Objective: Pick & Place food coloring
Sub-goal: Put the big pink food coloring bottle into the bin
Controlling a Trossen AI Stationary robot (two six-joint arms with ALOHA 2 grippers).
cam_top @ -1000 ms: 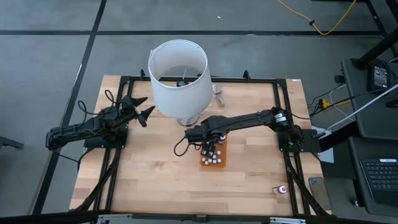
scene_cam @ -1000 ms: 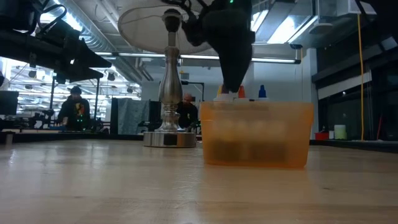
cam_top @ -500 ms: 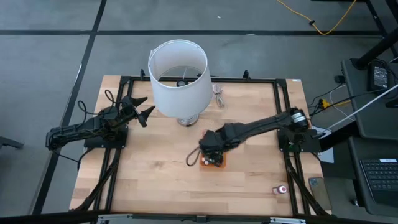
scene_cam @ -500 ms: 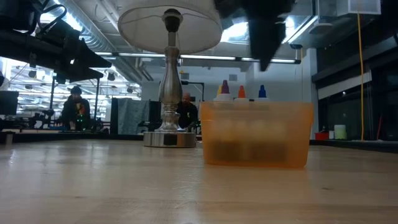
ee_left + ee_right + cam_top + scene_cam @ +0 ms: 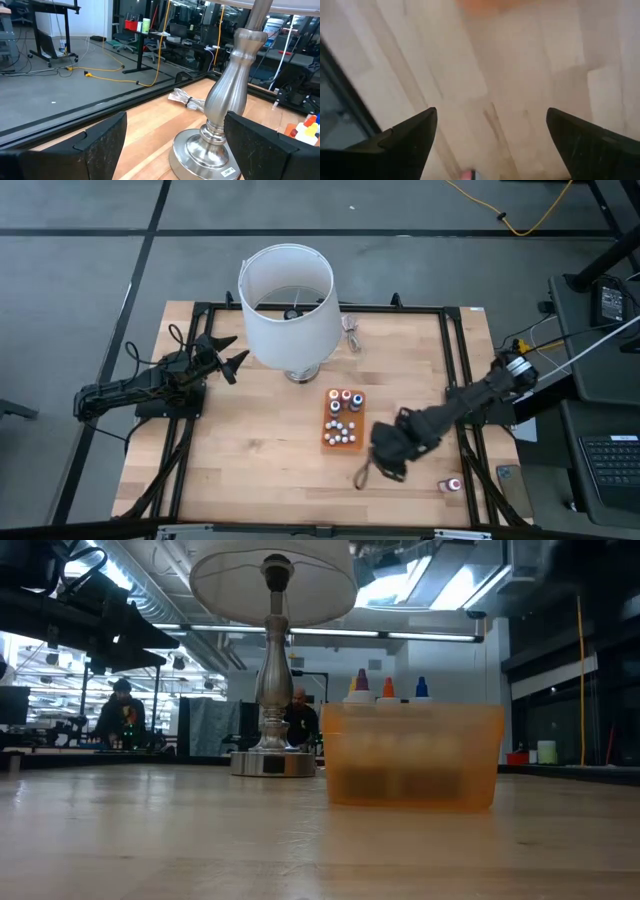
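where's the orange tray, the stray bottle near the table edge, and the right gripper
orange tray (image 5: 326,441), high view, on its bare lower-left rim.
stray bottle (image 5: 452,483), high view, on the middle of its body, standing on the wood.
right gripper (image 5: 385,459), high view, between its open fingertips, beside the tray.

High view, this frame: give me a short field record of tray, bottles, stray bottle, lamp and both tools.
tray: orange tray at table centre, in front of the lamp
bottles: food coloring bottles standing in the tray
stray bottle: one pink bottle standing on the table near the front right corner
lamp: white-shaded lamp behind the tray
right tool: right tool open, empty, between tray and stray bottle
left tool: left tool open, parked left of the lamp
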